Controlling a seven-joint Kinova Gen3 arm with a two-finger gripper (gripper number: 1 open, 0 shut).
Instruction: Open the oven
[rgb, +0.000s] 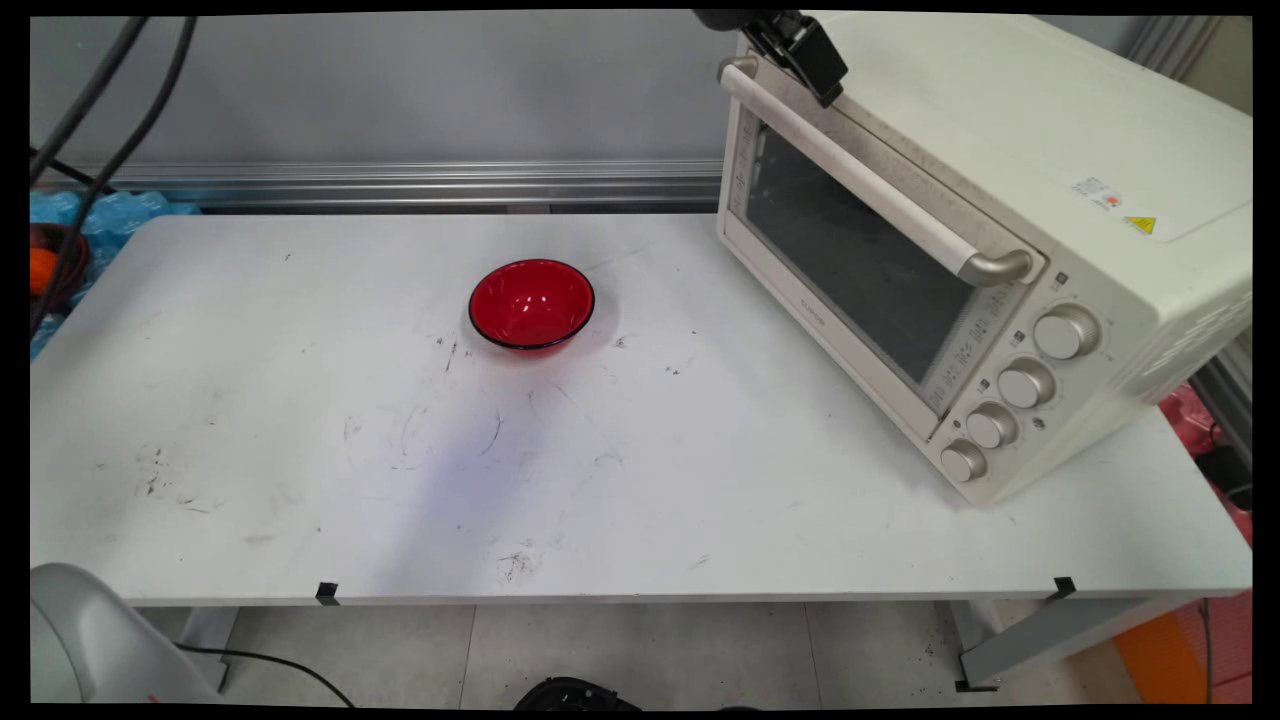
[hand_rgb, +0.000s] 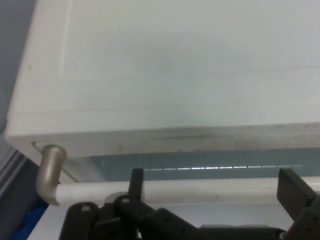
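Observation:
My black gripper (rgb: 822, 88) hangs at the top edge of the main view, just above the far end of the oven's door handle (rgb: 870, 180). In the hand view the gripper (hand_rgb: 215, 181) is open, its two fingers (hand_rgb: 136, 181) spread wide along the cream bar of the handle (hand_rgb: 90, 191), close to it; I cannot tell whether they touch it. The cream toaster oven (rgb: 1050, 150) stands at the table's right, its glass door (rgb: 860, 260) shut. An empty red bowl (rgb: 531, 304) sits near the table's middle, well left of the gripper.
Several knobs (rgb: 1025, 383) run down the oven's near front corner. The white table (rgb: 300, 450) is scuffed. Black cables (rgb: 110, 110) hang at the upper left. Blue and orange items (rgb: 60, 250) lie off the table's left edge.

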